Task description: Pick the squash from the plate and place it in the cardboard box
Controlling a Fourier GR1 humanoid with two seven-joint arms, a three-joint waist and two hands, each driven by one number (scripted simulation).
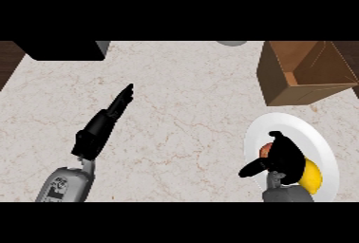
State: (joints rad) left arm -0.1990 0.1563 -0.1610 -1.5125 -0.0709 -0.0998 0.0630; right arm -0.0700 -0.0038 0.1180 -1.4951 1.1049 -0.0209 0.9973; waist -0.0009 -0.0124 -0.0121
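squash: yellow-orange squash [313, 174] on round white plate [324, 142], mostly hidden under hand
right hand [284, 159]: over plate, thumb spread, not closed yet, prob lining up grab
left hand [112, 114]: well left of plate, fingers straight together, idle
box: open brown cardboard box [305, 71] just behind plate

left hand [105, 121]: well left of the plate [322, 142], fingers straight, pointing up and right, grey forearm below | right hand [284, 159]: over the plate, fingers relaxed, thumb out left, short grey wrist below
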